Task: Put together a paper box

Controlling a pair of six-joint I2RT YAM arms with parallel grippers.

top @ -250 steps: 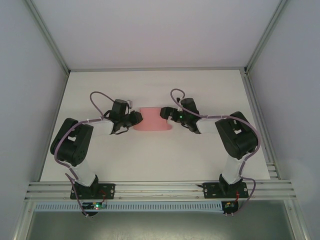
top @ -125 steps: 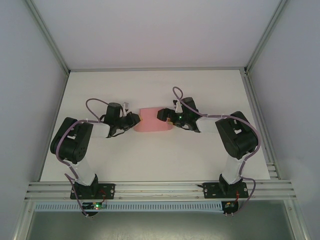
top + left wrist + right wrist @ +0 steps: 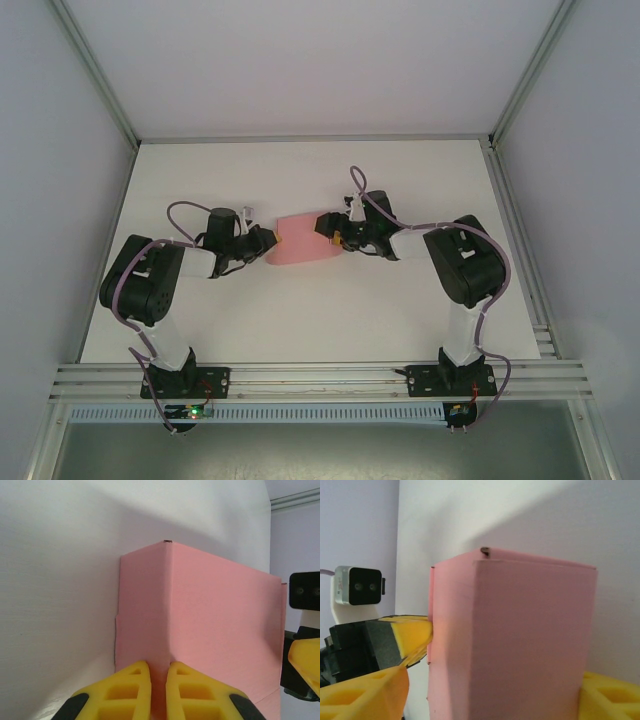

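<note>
1 pink paper box lies mid-table, folded into shape (interior hidden). The left gripper is almost closed, pinching the box's folded corner edge. The right gripper is spread wide, its 2 fingers straddling the opposite end; I cannot tell whether they touch it.

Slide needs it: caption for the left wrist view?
Left gripper pinches a folded corner edge of the pink paper box on the white table.
</note>
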